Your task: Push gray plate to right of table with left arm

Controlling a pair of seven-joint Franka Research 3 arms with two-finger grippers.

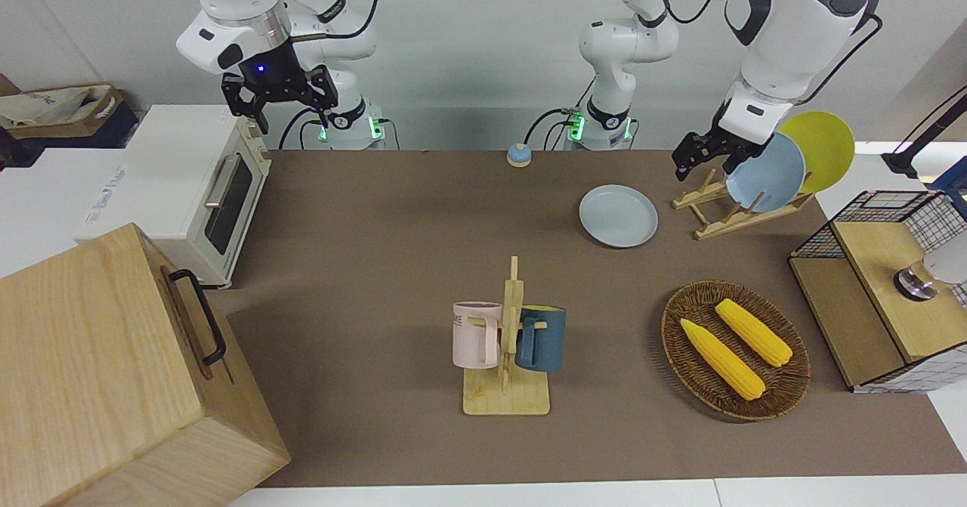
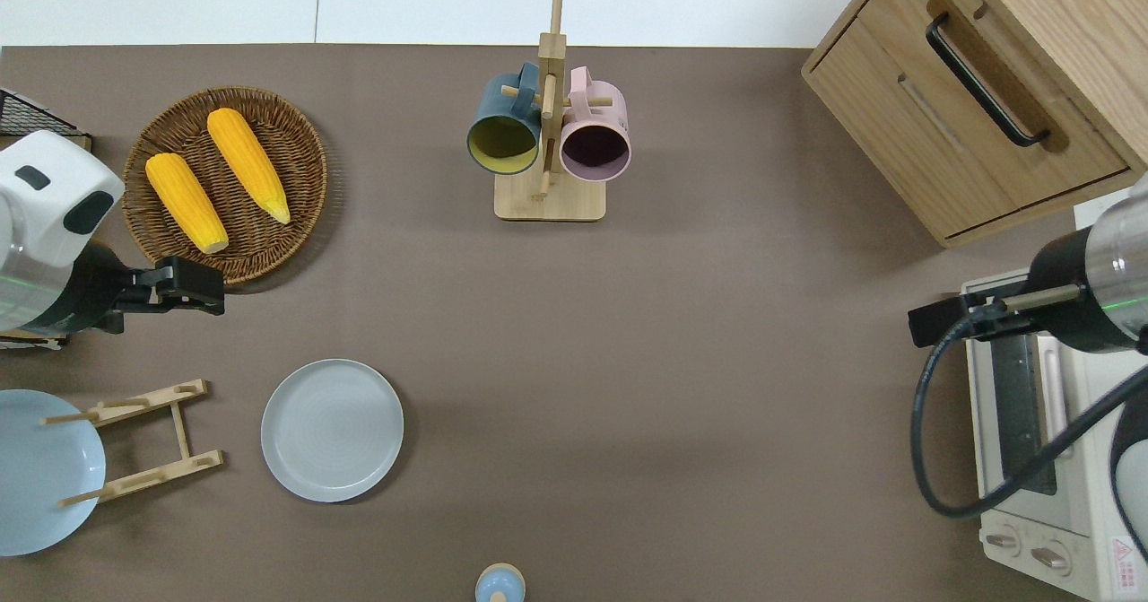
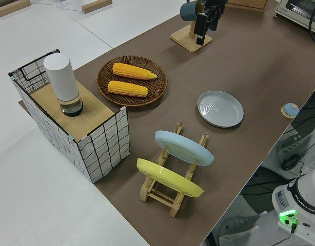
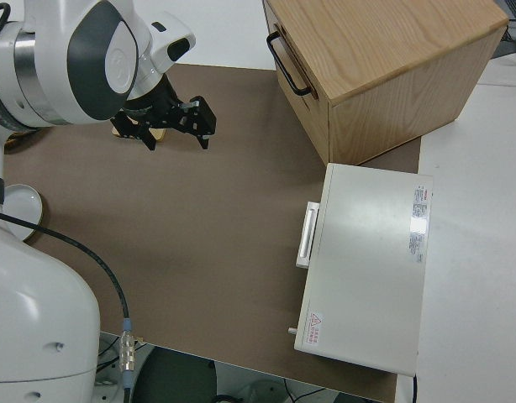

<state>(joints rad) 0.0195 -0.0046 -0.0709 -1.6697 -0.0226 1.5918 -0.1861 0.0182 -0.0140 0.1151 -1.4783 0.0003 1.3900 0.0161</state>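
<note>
Corn, mugs and an oven on the brown mat

Two corn cobs (image 2: 215, 178) lie in a wicker basket (image 2: 296, 149); mug stand (image 2: 549, 198) holds two mugs; toaster oven (image 1: 204, 190) beside wooden cabinet (image 1: 106, 371).

Front and overhead views share the table (image 1: 378, 212).

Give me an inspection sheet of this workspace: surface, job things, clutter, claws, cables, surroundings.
Surface: table, brown mat.
Job things: gray plate flat on the mat, beside the plate rack, untouched.
Clutter: basket with two corn cobs; mug tree with two mugs; sky-blue plate and yellow plate in the rack; small blue bell.
Claws: left claw raised over the mat; right arm parked, right claw open.
Cables: black cable over the toaster oven.
Surroundings: wooden cabinet; wire shelf.
</note>
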